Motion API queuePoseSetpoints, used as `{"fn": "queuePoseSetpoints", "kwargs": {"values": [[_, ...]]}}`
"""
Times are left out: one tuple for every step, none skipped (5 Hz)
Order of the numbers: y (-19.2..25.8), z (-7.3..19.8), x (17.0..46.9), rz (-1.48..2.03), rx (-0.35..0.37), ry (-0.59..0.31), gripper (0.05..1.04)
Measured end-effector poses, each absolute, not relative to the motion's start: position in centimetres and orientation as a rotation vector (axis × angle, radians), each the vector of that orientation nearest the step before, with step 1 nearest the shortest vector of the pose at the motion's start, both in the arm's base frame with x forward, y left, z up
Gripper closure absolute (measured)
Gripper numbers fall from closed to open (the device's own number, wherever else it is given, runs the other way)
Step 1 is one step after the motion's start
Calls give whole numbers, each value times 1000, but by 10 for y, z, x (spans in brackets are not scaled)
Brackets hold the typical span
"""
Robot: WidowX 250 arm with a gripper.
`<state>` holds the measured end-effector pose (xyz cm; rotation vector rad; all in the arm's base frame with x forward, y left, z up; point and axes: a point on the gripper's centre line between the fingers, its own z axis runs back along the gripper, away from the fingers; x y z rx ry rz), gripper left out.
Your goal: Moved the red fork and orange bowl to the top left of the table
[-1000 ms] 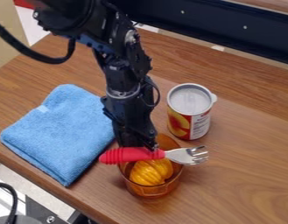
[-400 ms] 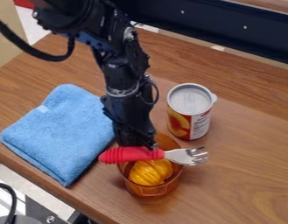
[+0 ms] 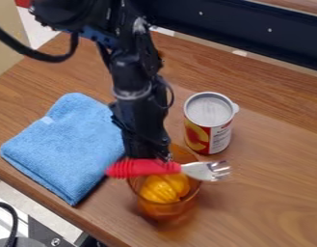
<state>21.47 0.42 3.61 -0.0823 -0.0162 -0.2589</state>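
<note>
Gripper [image 3: 148, 153], pointing down into the work area, its lower end at the red handle of the fork [image 3: 144, 168]; whether it is spread or pressed together cannot be told. The fork's long axis runs nearly level across the view, handle end to the left, metal tines to the right of the gripper. Directly below the gripper and behind the fork is the orange bowl [image 3: 164, 208], translucent and opening upward, with a ribbed yellow-orange item [image 3: 162, 189] inside. To the gripper's right, near the tines, an upright can [image 3: 209, 128] bears a label with a picture of orange fruit and a pale printed panel. To its left lies a folded blue towel [image 3: 67, 144] with a small pale tag. Wooden table [image 3: 270, 202] beneath; dark rail [image 3: 238, 26] behind.
</note>
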Motion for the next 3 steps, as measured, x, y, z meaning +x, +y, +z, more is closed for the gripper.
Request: {"fn": "queuePoseSetpoints", "kwargs": {"values": [[1,49,216,-241,-114,-16,1025],[2,61,220,-217,-129,-28,1025],[8,78,233,-154,-149,-40,1025]]}}
